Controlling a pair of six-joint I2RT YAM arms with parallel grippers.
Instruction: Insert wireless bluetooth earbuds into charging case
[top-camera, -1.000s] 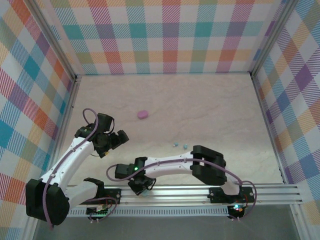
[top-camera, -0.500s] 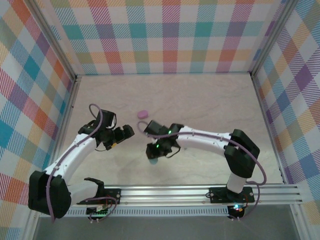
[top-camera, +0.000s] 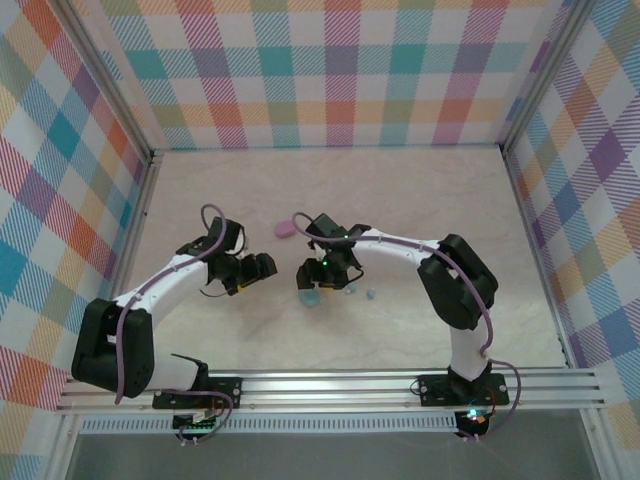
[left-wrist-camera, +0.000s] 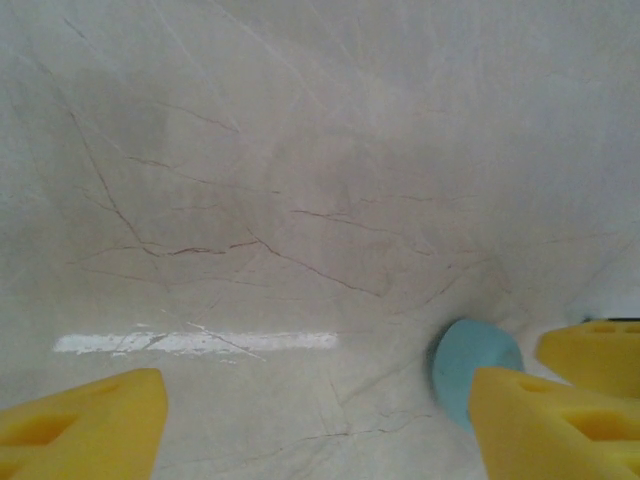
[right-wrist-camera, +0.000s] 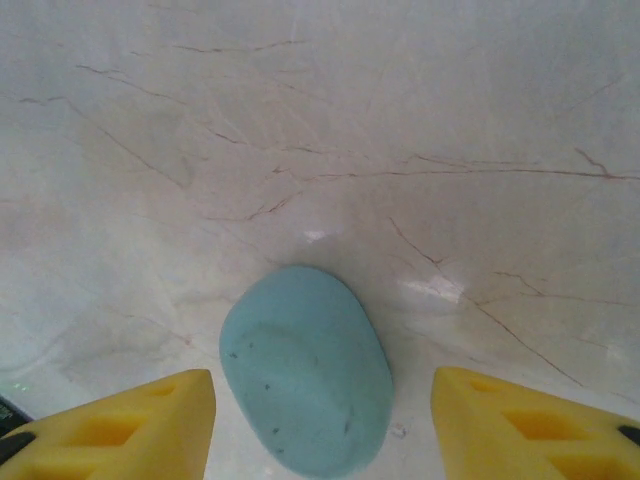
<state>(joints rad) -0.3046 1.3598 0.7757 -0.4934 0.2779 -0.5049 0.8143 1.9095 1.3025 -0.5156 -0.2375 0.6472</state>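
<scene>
The blue case (right-wrist-camera: 305, 370) blocks the gap between the right gripper's (right-wrist-camera: 322, 385) spread fingers; the bare table (right-wrist-camera: 400, 100) beyond is free.

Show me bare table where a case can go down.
Free: the far strip between the back wall and the pink case; the right side between the blue earbuds and the right wall. Crowded: the middle, where the left hand and right hand flank the blue case.

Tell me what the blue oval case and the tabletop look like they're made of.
The blue case looks like matte plastic or silicone: dull, faintly speckled, no sharp glare. The tabletop looks like marble or marble-print laminate, semi-glossy: thin brown veins, light reflections.
</scene>
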